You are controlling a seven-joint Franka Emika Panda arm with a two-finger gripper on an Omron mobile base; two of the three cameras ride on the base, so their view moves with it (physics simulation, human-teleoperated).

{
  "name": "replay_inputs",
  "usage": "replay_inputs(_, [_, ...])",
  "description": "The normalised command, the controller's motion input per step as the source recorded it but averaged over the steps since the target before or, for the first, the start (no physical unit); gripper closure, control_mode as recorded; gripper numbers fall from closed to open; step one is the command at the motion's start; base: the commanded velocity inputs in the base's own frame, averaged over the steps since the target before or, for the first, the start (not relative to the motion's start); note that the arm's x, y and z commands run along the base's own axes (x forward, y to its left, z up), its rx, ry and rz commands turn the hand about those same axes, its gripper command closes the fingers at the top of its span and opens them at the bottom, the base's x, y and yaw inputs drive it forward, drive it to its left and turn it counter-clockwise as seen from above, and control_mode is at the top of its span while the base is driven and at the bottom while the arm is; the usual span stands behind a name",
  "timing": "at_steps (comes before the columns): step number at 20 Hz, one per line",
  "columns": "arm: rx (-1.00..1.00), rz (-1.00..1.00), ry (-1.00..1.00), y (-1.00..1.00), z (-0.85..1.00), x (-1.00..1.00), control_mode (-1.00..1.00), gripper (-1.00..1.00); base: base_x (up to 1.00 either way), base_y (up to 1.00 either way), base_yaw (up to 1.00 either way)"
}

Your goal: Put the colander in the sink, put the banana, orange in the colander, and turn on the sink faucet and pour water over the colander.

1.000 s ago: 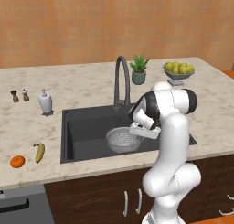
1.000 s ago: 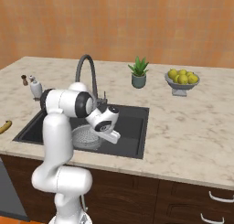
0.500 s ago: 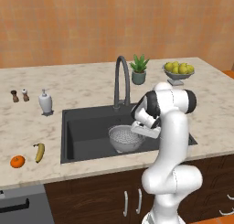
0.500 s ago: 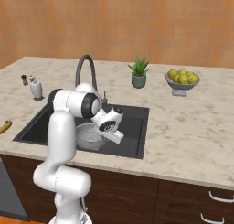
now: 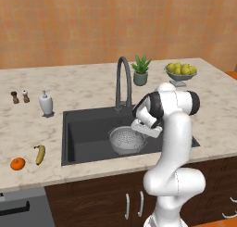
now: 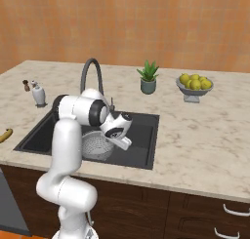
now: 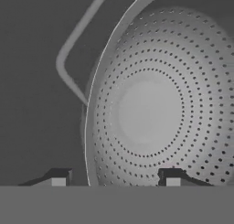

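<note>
The robot's dark fingers (image 7: 113, 181) have just spread apart, straddling the rim of the round, perforated silvery metal colander (image 7: 155, 113), now released on the matte black sink (image 5: 88, 129) floor; fruit comes next

Glossy white rounded arm segments, dark joint bands, white hand, gripper (image 7: 114, 179) with small dark fingertips.

Colander (image 7: 151, 109): rim cut off at 3 and 12 o'clock in hand view. Robot's wrist hides its right rim in left base view. Banana (image 6: 5, 134) cropped at 9 o'clock edge, right base view.
</note>
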Motion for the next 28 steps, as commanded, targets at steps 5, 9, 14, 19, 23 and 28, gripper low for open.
replay_inputs(5, [0.14,0.02,-0.19,-0.37,0.18,-0.34,-1.00,-1.00,0.00,0.00,0.00])
replay_inputs(9, [0.13,0.00,-0.23,-0.34,0.46,-0.51,-1.00,-1.00,0.00,0.00,0.00])
replay_inputs(14, [0.04,-0.01,-0.16,-0.02,0.72,-0.75,-1.00,-1.00,0.00,0.00,0.00])
replay_inputs(19, [0.00,0.00,-0.20,0.00,0.67,-1.00,-1.00,-1.00,0.00,0.00,0.00])
replay_inputs(23, [-0.02,0.01,-0.19,0.00,0.75,-1.00,-1.00,-1.00,0.00,0.00,0.00])
replay_inputs(28, [-0.15,0.05,-0.09,0.24,0.79,-1.00,-1.00,-1.00,0.00,0.00,0.00])
